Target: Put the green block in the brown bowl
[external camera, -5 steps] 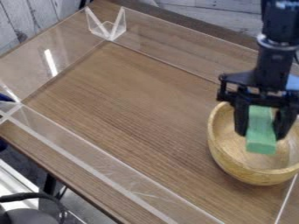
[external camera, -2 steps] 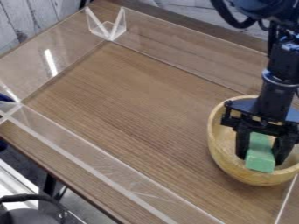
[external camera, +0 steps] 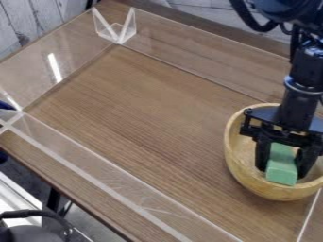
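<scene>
The brown bowl (external camera: 247,176) is a round light-tan wooden bowl at the right front of the table. Inside its hollow, the green block (external camera: 281,169) shows as a bright green bar between the two black fingers of my gripper (external camera: 282,166). The gripper points almost straight down into the bowl and is shut on the block. I cannot tell whether the block touches the bowl's floor. The black arm rises from the bowl toward the upper right.
The wooden table (external camera: 139,104) is ringed by low clear acrylic walls (external camera: 89,170). A clear acrylic stand (external camera: 113,25) sits at the far back left. Dark chair parts show at the lower left corner.
The gripper has sunk with the green block from above the bowl's rim down into the hollow. In the last half second it has kept still.
</scene>
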`<state>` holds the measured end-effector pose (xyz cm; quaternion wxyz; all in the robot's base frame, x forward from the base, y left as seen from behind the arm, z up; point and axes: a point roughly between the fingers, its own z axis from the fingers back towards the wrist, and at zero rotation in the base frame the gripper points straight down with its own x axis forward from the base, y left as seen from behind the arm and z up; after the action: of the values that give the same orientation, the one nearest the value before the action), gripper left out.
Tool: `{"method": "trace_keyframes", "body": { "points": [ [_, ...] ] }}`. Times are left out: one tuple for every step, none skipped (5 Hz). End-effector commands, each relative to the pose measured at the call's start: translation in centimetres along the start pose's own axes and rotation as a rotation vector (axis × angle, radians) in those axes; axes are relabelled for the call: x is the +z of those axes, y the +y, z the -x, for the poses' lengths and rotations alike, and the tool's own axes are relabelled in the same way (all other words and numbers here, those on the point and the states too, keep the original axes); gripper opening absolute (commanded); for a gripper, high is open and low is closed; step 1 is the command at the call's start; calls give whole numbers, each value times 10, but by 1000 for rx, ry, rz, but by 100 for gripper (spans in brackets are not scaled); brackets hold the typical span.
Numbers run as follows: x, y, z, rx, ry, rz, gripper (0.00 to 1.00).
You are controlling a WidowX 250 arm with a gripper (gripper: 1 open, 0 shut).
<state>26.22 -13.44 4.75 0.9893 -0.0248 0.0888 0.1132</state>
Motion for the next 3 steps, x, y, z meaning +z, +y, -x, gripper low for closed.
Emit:
{"method": "trace_keyframes", "body": {
  "points": [
    [1,-5,-3,-17,-18,13,0],
    [-4,-6,-5,-22,-12,9,0],
    [-3,-7,-8,-27,-14,14,0]
  ]
}}
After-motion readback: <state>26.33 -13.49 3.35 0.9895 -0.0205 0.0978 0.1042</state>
